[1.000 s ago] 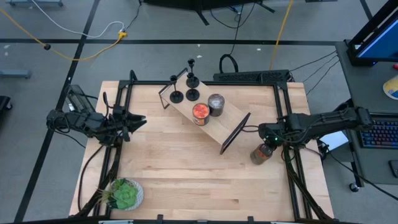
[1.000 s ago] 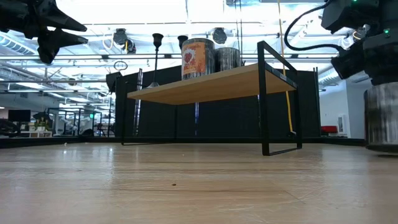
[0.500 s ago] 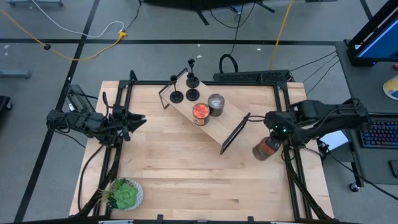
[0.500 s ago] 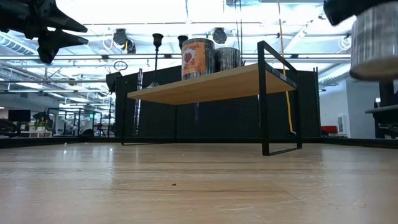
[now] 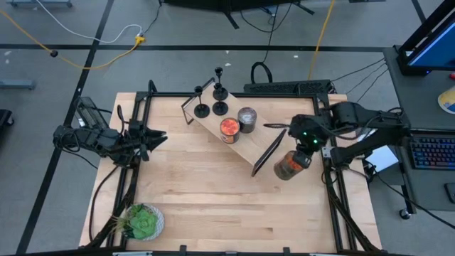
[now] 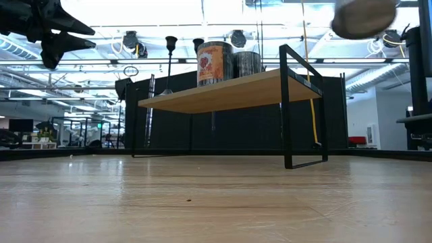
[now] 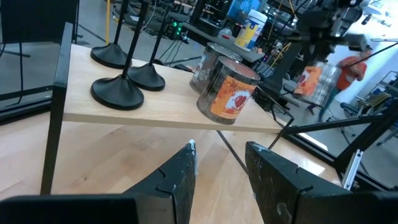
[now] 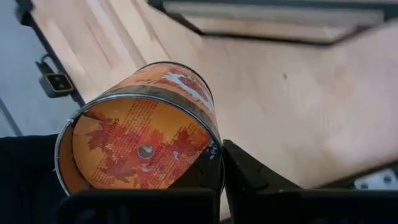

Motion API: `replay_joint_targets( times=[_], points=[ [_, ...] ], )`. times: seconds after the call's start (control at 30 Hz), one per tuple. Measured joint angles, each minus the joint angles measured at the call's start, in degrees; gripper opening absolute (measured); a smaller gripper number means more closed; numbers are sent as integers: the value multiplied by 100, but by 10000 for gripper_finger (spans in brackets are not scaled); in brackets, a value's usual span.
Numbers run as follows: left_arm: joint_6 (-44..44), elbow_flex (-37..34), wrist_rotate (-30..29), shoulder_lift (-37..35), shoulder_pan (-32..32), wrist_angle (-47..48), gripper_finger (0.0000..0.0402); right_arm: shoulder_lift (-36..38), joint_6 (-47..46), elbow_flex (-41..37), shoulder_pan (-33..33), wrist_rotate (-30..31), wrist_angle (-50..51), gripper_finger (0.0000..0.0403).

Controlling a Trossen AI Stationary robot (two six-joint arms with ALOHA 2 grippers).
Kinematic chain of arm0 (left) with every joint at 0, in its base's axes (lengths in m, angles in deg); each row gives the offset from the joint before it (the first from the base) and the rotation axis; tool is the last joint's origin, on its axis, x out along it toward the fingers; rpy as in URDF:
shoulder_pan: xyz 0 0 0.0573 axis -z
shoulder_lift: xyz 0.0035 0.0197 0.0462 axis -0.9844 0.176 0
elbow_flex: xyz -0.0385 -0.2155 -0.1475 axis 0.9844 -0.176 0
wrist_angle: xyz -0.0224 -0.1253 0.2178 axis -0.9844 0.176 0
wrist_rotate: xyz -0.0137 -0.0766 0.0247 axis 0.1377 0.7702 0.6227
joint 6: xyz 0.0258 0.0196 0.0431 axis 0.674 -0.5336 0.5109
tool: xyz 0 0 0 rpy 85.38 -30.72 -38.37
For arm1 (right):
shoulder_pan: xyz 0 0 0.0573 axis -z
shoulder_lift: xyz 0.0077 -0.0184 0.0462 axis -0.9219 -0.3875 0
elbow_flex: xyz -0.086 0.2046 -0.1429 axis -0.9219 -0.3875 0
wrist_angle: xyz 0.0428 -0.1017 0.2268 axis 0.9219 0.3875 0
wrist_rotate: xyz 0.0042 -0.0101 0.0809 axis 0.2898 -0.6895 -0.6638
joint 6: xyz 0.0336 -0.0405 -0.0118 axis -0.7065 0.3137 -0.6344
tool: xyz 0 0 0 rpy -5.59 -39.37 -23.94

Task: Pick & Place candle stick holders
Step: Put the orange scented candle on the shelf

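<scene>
Three black candle stick holders (image 5: 213, 105) stand by their round bases on the far left end of a wooden shelf (image 5: 245, 146) on the table; they also show in the left wrist view (image 7: 124, 78). Two cans (image 5: 237, 123) stand beside them on the shelf. My right gripper (image 5: 298, 146) is shut on an orange leaf-print can (image 5: 288, 165), high over the table by the shelf's right end. My left gripper (image 5: 158, 137) is open and empty at the table's left edge, well above the table, pointing toward the shelf. My right gripper pinches the orange can's round side wall (image 8: 208, 155) between its two fingers, one finger (image 8: 249, 180) on either side, near one end of the can. The can is lifted clear of the table and tilted (image 6: 364, 17), its flat end (image 8: 140, 149) facing the wrist camera.
The shelf's black metal end frame (image 5: 269, 151) stands close to the held can. A potted green plant (image 5: 142, 222) sits at the table's near left corner. Bare tabletop (image 5: 220, 192) lies between the shelf and the near edge.
My right gripper has lifted the orange can from the table near the right edge, carried it up and toward the shelf's right end, and the can has tipped from upright to tilted.
</scene>
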Motion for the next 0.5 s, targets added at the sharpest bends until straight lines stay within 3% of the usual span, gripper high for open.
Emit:
replay_joint_targets(
  times=[0.37, 0.5],
  points=[
    [2, 0, -2, 0, 0, 2, 145, -1168, 1580, 1708, 781, 70, -16, 0],
    [2, 0, -2, 0, -1, 4, 145, -1558, 2297, 2169, 1062, 447, -27, 0]
  ],
)
